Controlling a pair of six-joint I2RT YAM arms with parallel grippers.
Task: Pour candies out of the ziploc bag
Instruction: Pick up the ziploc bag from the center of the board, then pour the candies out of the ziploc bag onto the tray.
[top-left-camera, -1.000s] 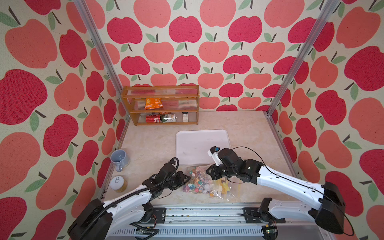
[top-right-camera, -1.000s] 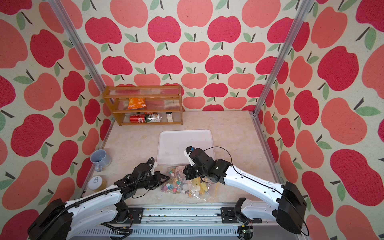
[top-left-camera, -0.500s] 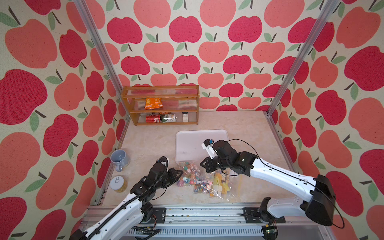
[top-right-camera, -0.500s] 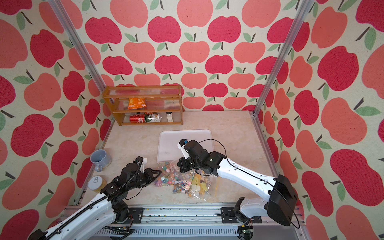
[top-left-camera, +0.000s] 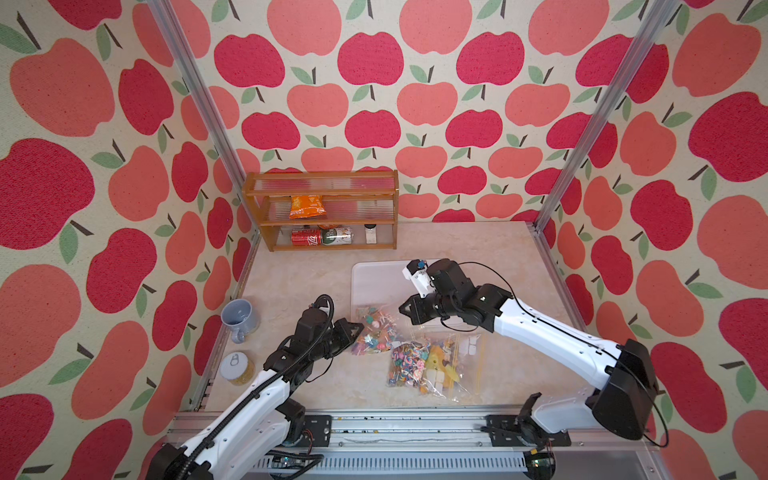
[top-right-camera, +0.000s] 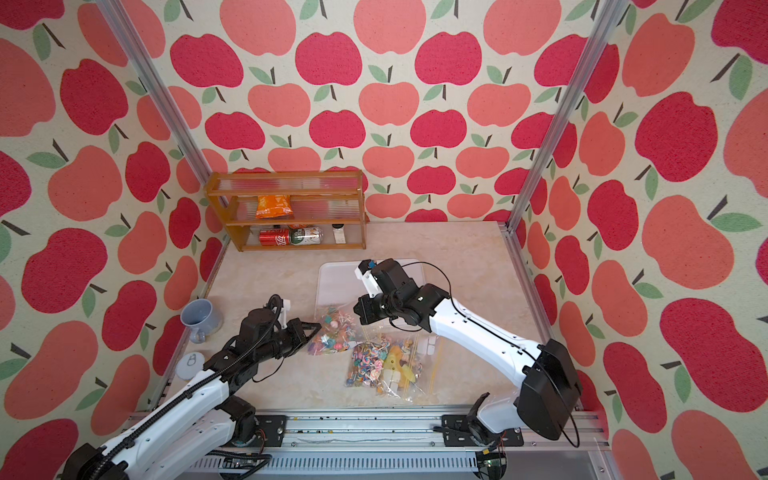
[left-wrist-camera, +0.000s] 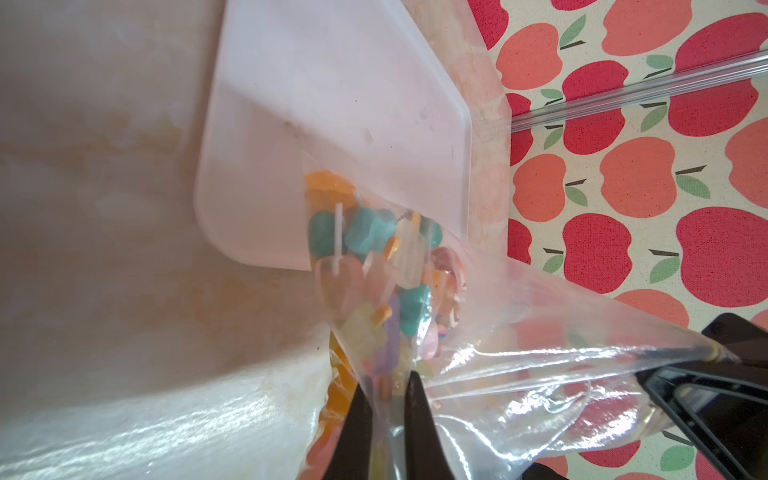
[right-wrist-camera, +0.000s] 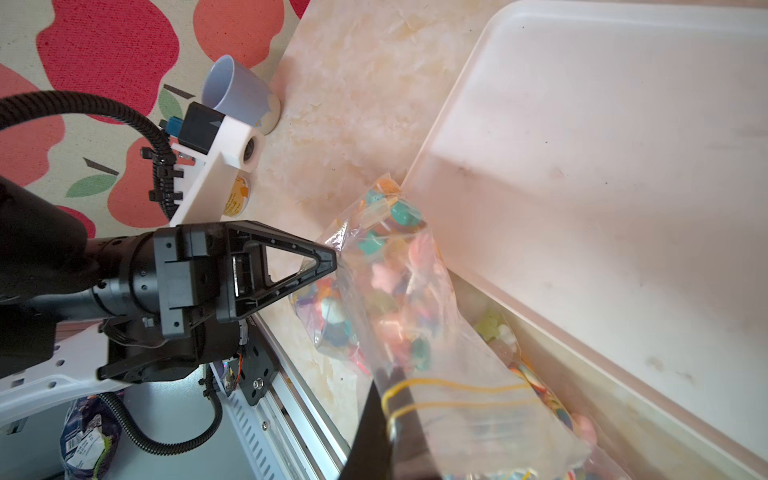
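- The left gripper (right-wrist-camera: 331, 258) is pinched tight on one corner of the ziploc bag (top-left-camera: 376, 332). In the left wrist view a thin sheet of film is trapped between its dark fingers (left-wrist-camera: 359, 415).
- The right gripper (top-left-camera: 403, 310) is clamped on the bag's other end, right at the two yellow zip lines. I cannot tell whether the zip is sealed.
- Slung between the two claws, the bag hangs at the corner of the tray (top-left-camera: 374, 276) nearest the left arm. Its loaded belly sags beside the tray's near rim.
- The candies (left-wrist-camera: 365, 257) are all inside bags, and the tray's floor shows none.
- Handling, as I judge it:
  - The film is limp, slick and light, and the weight sits in the loose sweets, which will slide to whichever end is lowest.
  - The bottom corners are the best place to hold it, lifted above the zip end so the mouth faces the tray.
  - A pinch on bare film could slip.
  - The thin lolly sticks may snag at the mouth or snap.
- Count:
  - Two grippers and one held bag.
  - Dozens of candies, too many to tally.
  - One tray.
  - At least one spare bag (top-left-camera: 428, 368) lies flat on the robot's side of the tray. I cannot tell how many overlap there.
  - One mug (top-left-camera: 239, 318) and one tin (top-left-camera: 237, 368), both well off the tray's left side.
  - One shelf (top-left-camera: 320, 216) beyond the tray's far edge.
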